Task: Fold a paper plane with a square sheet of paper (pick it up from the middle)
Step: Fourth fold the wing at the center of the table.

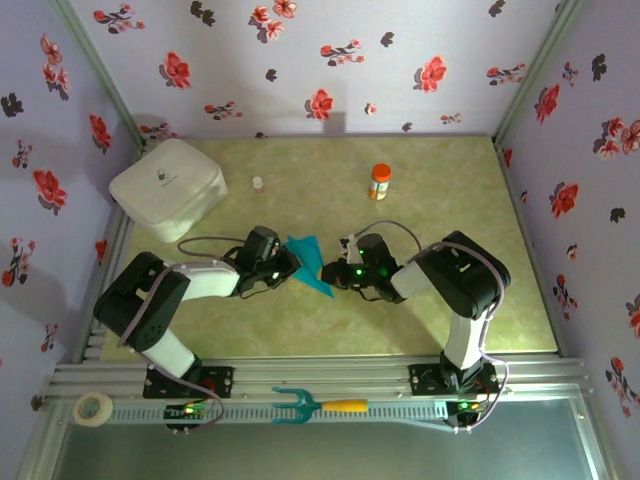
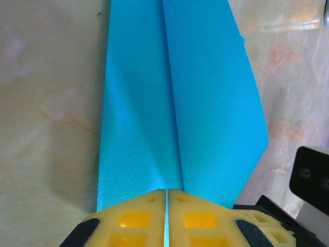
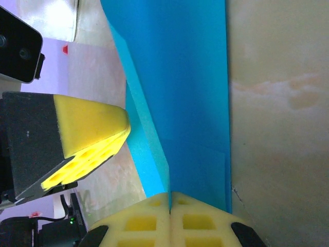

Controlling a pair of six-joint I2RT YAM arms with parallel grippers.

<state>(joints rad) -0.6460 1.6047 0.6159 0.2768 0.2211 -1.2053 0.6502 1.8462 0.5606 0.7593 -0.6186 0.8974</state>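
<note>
Paper plane [image 2: 205, 113] spans left gripper [image 2: 165, 194] to right gripper [image 3: 169, 198] (only the right clamped on it).

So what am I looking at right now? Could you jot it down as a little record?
Paper: blue paper, folded with a centre crease, between the two arms
Left pincer: slightly open at the paper's edge
Right pincer: shut on the paper's opposite edge
Back of table: white box, orange bottle
Near rail: pronged tool, tape roll

Folded paper [image 1: 308, 256] between left gripper [image 1: 292, 263] and right gripper [image 1: 329, 272], box [image 1: 167, 188] well behind-left
</note>
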